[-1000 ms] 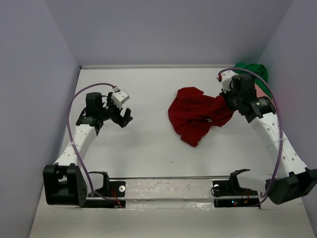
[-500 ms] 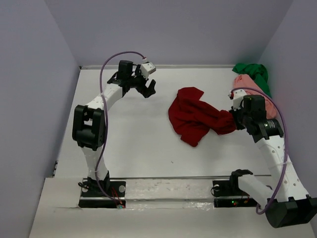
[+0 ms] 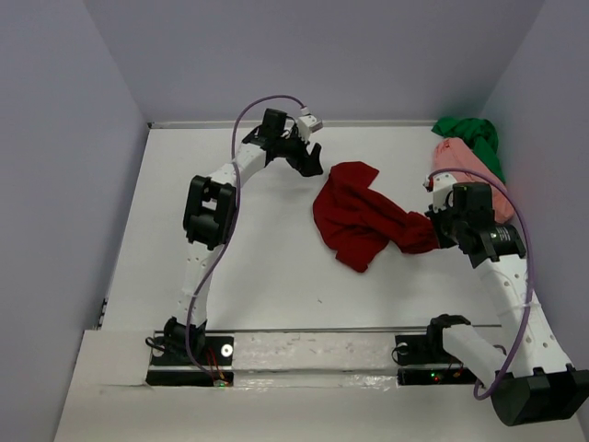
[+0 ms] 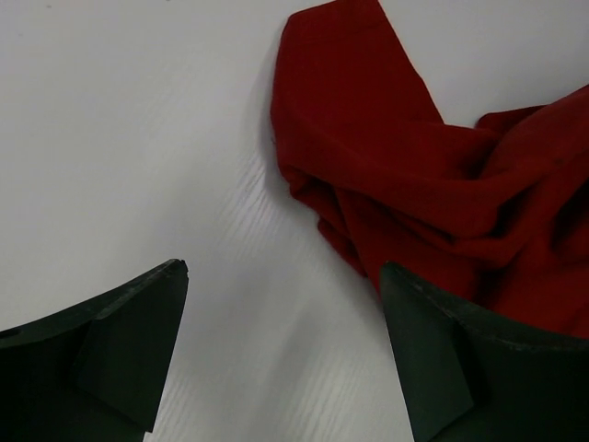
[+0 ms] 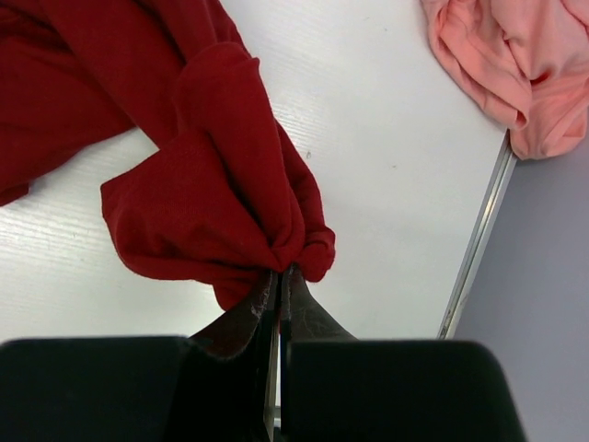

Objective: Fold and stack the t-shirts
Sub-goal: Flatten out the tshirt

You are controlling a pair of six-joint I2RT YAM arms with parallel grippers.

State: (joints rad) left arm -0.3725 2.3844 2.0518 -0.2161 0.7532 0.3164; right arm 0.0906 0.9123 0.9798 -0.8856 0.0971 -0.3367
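The dark red t-shirt (image 3: 359, 216) lies crumpled in the middle of the table; it also shows in the left wrist view (image 4: 433, 175) and the right wrist view (image 5: 184, 138). My right gripper (image 3: 434, 228) is shut on the shirt's right edge, pinching a fold (image 5: 281, 267). My left gripper (image 3: 311, 164) is open and empty just left of the shirt's upper corner, its fingers (image 4: 129, 341) over bare table. The salmon pink t-shirt (image 3: 479, 170) and the bright green t-shirt (image 3: 469, 133) lie bunched at the far right corner; the pink one also shows in the right wrist view (image 5: 515, 64).
The white table (image 3: 258, 267) is walled by grey panels at left, back and right. A metal strip (image 5: 479, 239) runs along the right wall's foot. The arms' base rail (image 3: 313, 354) runs along the near edge.
My left arm has swung from the left side far across to the shirt's upper left corner. My right gripper has pulled the shirt's right edge nearer, uncovering the pink shirt.
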